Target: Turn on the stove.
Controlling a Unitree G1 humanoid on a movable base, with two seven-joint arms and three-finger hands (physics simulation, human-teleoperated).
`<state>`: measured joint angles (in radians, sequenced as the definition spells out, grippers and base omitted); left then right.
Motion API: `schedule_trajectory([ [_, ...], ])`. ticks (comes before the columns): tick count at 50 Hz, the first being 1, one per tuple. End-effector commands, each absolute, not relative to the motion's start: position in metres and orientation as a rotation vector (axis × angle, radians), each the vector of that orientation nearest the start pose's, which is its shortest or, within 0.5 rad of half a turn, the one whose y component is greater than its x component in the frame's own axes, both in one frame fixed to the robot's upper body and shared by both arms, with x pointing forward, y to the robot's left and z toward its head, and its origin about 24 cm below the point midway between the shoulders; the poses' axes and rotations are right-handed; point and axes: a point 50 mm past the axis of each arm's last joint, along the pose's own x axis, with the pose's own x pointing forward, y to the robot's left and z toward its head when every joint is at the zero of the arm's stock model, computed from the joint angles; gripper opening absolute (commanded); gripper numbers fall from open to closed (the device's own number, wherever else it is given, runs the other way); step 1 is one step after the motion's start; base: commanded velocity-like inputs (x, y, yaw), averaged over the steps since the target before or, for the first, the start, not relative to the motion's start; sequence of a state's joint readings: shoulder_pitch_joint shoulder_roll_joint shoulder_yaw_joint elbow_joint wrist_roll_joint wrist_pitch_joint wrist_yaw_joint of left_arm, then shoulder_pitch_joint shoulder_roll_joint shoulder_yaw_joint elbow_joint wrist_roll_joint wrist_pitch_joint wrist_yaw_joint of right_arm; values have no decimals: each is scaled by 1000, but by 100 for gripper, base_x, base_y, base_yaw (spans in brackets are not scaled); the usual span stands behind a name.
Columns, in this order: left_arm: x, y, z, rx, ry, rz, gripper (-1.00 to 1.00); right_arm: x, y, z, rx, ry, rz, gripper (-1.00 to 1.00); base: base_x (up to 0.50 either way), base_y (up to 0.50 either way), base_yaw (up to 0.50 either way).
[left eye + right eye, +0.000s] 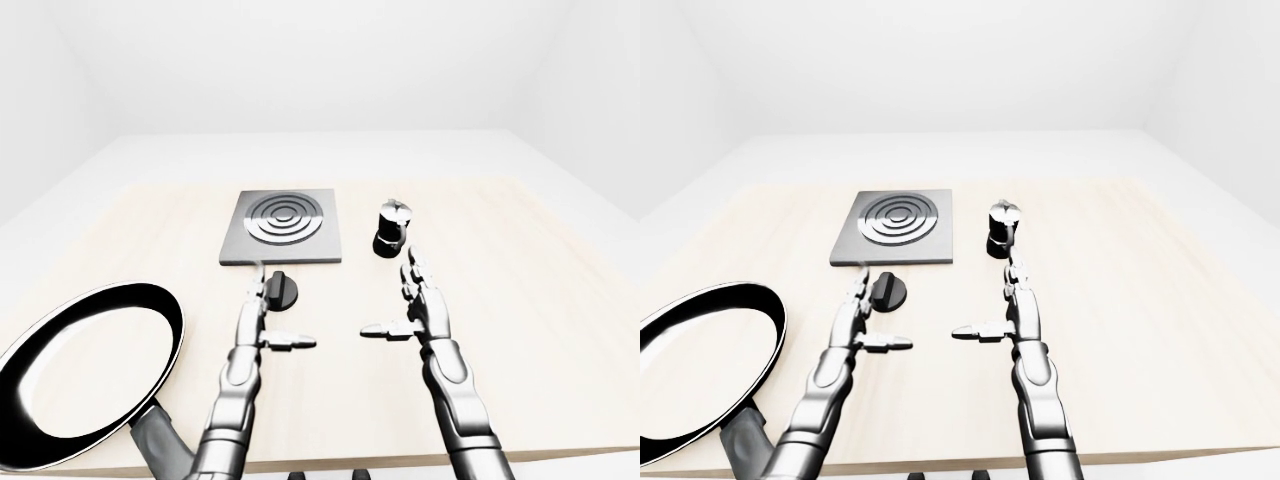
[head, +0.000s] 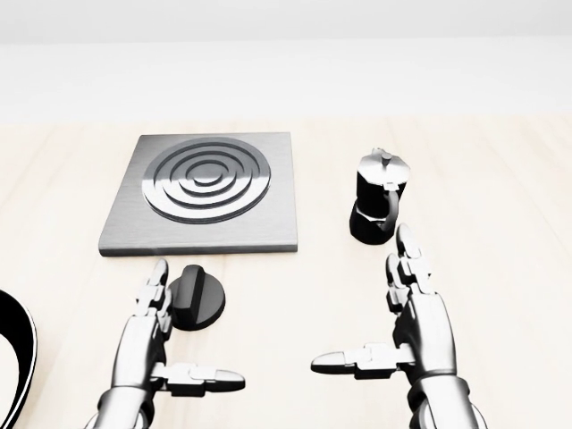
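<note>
The stove (image 2: 201, 192) is a grey square plate with concentric rings, lying flat at the upper left of the head view. Its black round knob (image 2: 204, 302) sits on the table just below the plate's lower edge. My left hand (image 2: 201, 323) is open, palm turned right. Its fingers (image 2: 157, 286) stand against the knob's left side and the thumb points right below the knob, so nothing closes round it. My right hand (image 2: 359, 297) is open and empty, to the right of the knob and just below the moka pot.
A black moka pot (image 2: 377, 206) stands right of the stove, close above my right fingertips. A large black frying pan (image 1: 90, 360) lies at the lower left, its handle by my left forearm. Everything rests on a light wooden table (image 1: 540, 290).
</note>
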<state>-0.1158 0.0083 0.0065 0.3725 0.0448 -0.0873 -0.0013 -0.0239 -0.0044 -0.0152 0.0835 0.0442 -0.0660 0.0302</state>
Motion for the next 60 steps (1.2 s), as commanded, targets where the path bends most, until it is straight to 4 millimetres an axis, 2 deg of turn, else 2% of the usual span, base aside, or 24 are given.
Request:
schedule_trajectory([
  [1,267,140,-7,57,170,-44,100,258,-151,33,41,-5,18,100,0,0,0],
  [8,264,135,-12,59,188,-60,100,258,-150,33,41,-4,18,100,0,0,0],
  [21,256,118,-7,72,174,-126,100,258,-150,32,42,-1,20,100,0,0,0],
  [33,244,95,-7,85,177,-217,100,258,-150,32,45,-3,20,100,0,0,0],
  [38,241,78,-7,90,177,-277,100,259,-150,31,48,0,23,100,0,0,0],
  [42,236,74,-4,97,169,-297,100,259,-151,31,51,1,22,100,0,0,0],
  [45,237,77,7,86,136,-283,100,259,-150,29,52,4,22,100,0,0,0],
  [49,233,83,38,81,54,-261,100,259,-150,31,51,2,23,100,0,0,0],
  [51,228,86,64,70,-56,-259,100,258,-150,31,50,2,22,100,0,0,0],
  [52,222,87,86,63,-147,-256,100,258,-150,31,51,2,23,100,0,0,0],
  [54,217,89,101,60,-212,-258,100,258,-150,31,51,3,23,100,0,0,0],
  [57,205,94,136,50,-369,-249,100,258,-150,32,52,3,24,100,0,0,0],
  [60,199,97,150,50,-435,-244,100,258,-150,31,52,3,24,100,0,0,0],
])
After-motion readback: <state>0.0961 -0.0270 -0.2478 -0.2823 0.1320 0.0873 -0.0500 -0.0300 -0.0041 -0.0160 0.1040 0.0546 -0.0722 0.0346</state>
